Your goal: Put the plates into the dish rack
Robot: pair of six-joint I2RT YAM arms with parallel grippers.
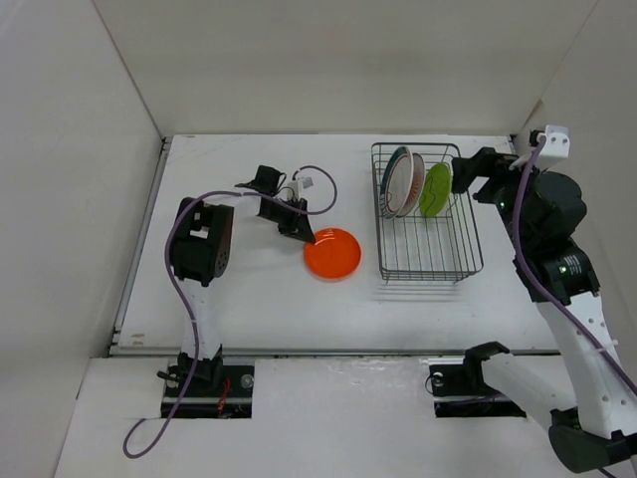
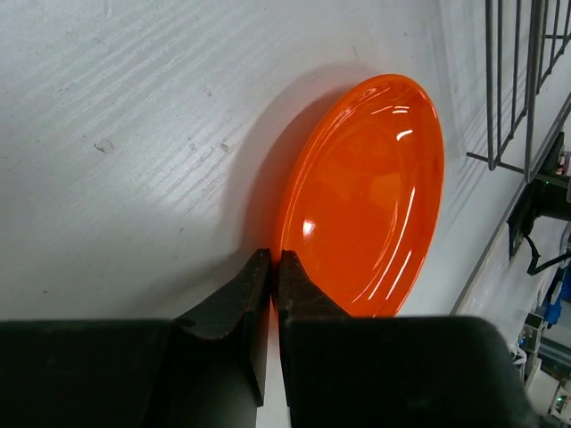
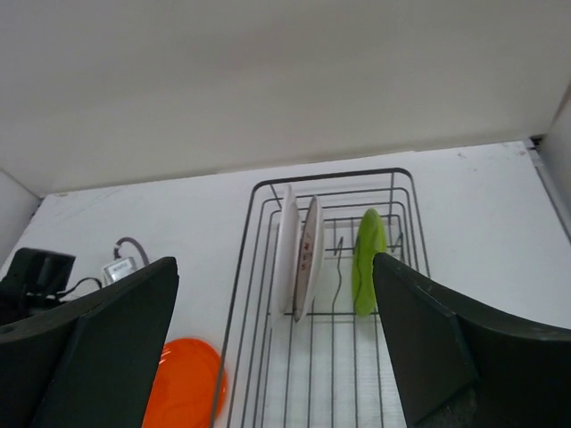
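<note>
The orange plate (image 1: 333,254) (image 2: 375,196) (image 3: 183,388) lies on the table left of the dish rack (image 1: 428,279) (image 3: 330,174). My left gripper (image 1: 299,231) (image 2: 275,260) is shut on that plate's far-left rim. Three plates stand upright in the rack's far end: a teal-rimmed white one (image 1: 395,177) (image 3: 285,250), a white patterned one (image 1: 408,187) (image 3: 310,254) and a lime green one (image 1: 435,189) (image 3: 368,259). My right gripper (image 1: 463,179) (image 3: 275,260) hovers open by the rack's far right corner, holding nothing.
White walls close in the table at the back and on both sides. The rack's wire side (image 2: 513,80) stands just right of the orange plate. A purple cable (image 1: 318,189) loops above the left wrist.
</note>
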